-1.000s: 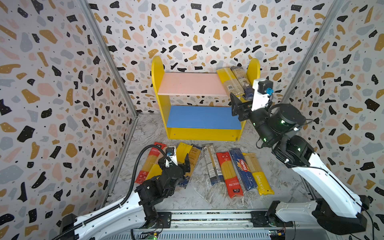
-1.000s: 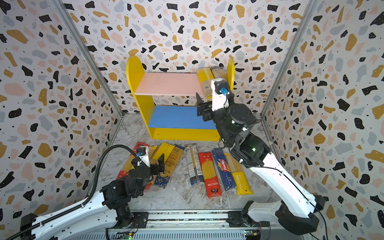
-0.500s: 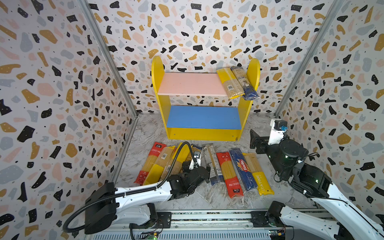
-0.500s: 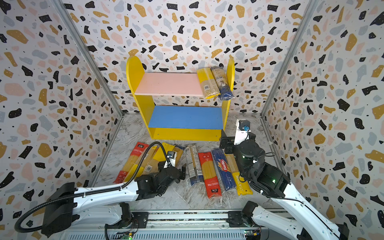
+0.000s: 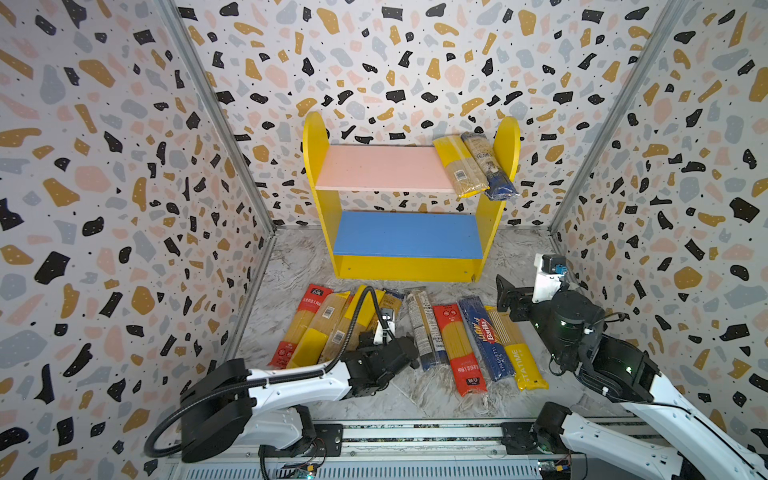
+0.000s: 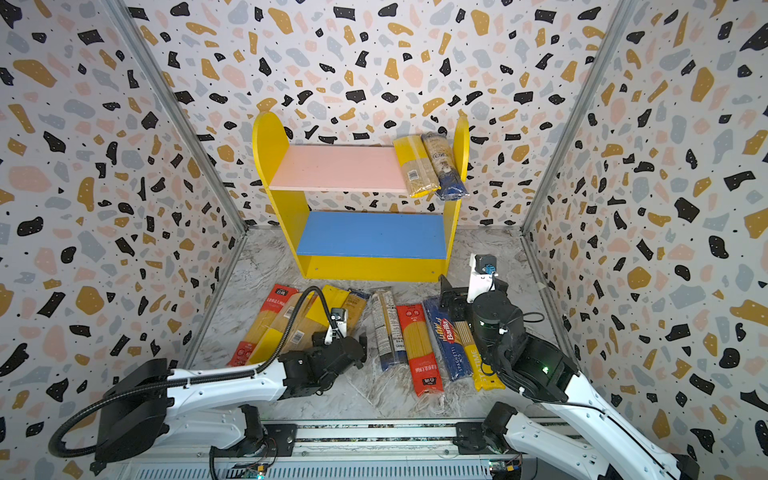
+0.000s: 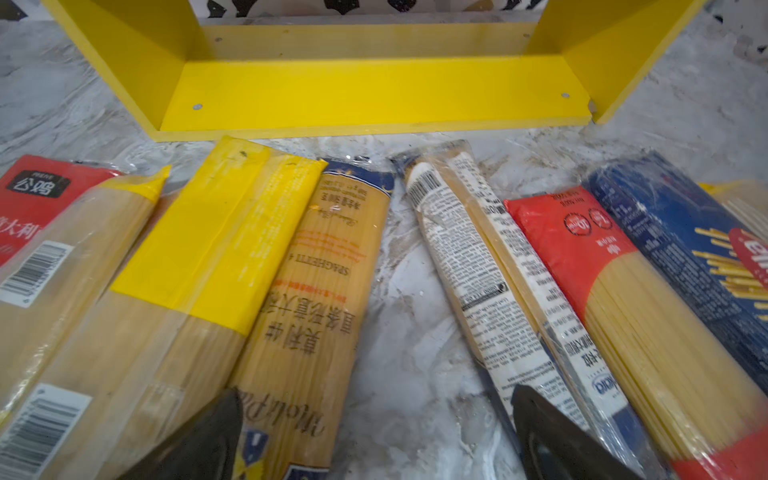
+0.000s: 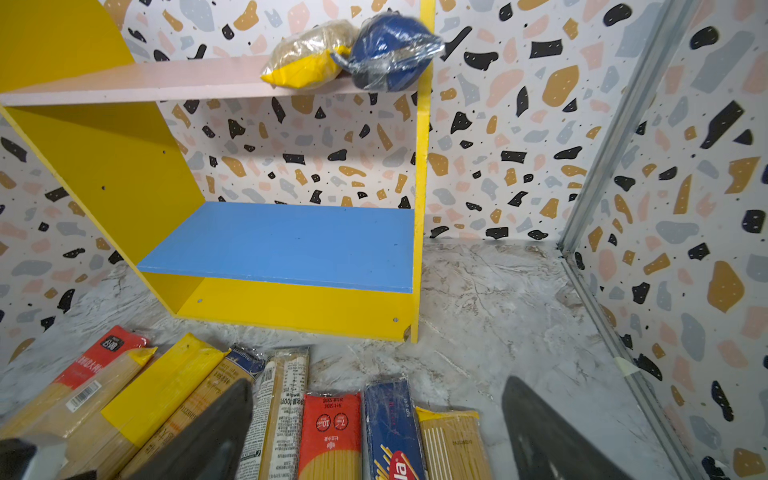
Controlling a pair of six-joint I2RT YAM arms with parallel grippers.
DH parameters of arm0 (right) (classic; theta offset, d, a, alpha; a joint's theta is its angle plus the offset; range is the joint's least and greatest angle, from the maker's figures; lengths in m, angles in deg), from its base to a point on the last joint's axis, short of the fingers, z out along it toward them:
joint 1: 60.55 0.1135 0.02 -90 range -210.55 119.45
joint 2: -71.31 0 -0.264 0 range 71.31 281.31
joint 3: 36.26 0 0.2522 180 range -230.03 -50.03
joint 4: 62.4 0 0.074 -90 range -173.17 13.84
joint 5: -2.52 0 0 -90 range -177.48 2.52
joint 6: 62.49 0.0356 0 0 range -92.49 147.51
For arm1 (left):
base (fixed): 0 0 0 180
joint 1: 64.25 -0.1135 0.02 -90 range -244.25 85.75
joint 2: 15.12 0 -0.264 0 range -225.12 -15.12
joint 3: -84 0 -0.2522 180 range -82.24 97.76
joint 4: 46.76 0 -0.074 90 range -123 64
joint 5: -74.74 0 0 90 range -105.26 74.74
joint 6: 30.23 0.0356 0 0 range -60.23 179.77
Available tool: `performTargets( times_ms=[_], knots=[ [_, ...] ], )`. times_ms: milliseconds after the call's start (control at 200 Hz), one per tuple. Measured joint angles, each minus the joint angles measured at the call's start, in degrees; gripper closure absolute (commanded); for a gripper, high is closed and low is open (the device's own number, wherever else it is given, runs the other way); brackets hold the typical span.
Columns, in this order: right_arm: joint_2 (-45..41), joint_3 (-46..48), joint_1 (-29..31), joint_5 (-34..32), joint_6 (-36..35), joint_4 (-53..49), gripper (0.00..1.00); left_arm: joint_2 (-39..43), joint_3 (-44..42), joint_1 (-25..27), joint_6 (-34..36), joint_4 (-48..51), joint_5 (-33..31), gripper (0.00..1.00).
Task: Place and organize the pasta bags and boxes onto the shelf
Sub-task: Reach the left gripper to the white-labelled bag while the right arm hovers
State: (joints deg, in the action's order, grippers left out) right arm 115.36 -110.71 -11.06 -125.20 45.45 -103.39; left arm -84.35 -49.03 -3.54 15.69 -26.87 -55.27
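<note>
Pink board (image 5: 374, 168): two packs (image 5: 459, 166) (right end)

From high at six o'clock, in both top views, looking down toward the shelf (image 5: 405, 232) at twelve, whole cell in frame. From the left wrist, low and close over the floor packs (image 7: 307, 291), facing the shelf base. From the right wrist, farther back at four o'clock, sharing packs and shelf.

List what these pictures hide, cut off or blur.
Top views: the left arm covers half of the blue-ended floor pack.
A top view: the right arm hides part of the STATIME pack.
Right wrist view: the bottom edge cuts off the Barilla pack.
Top views: print on the blue-ended shelf pack is too small.
</note>
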Motion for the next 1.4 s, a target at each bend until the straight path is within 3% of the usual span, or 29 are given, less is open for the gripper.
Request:
performTargets(
  times_ms=[95,205,546,786,1006,1171,1397],
  knots=[
    [1.7,0.0,-1.0,2.3,0.0,0.3,0.06,3.9,-1.9,-3.4,1.0,0.0,1.3,0.00],
    [3.2,0.0,-3.7,5.1,0.1,0.2,0.05,2.8,-1.1,-3.7,1.6,-0.7,4.1,0.01],
    [3.1,1.6,-12.6,12.7,0.9,0.2,0.05,-20.2,12.1,2.5,0.7,-3.3,11.0,0.00],
    [1.6,2.3,-15.2,15.5,0.9,0.2,0.05,-29.5,18.4,4.0,-0.3,-3.8,14.6,0.01],
    [0.5,4.2,-17.7,18.0,0.9,0.2,0.05,-34.2,22.1,4.0,-0.7,-2.7,15.5,0.08],
    [0.0,4.9,-19.1,19.8,0.9,0.2,0.05,-35.7,22.7,3.8,-1.2,-1.7,15.4,0.27],
    [-0.9,5.4,-20.1,21.7,0.9,0.2,0.05,-33.0,19.1,2.8,-2.4,-1.6,15.2,0.24]
  ],
)
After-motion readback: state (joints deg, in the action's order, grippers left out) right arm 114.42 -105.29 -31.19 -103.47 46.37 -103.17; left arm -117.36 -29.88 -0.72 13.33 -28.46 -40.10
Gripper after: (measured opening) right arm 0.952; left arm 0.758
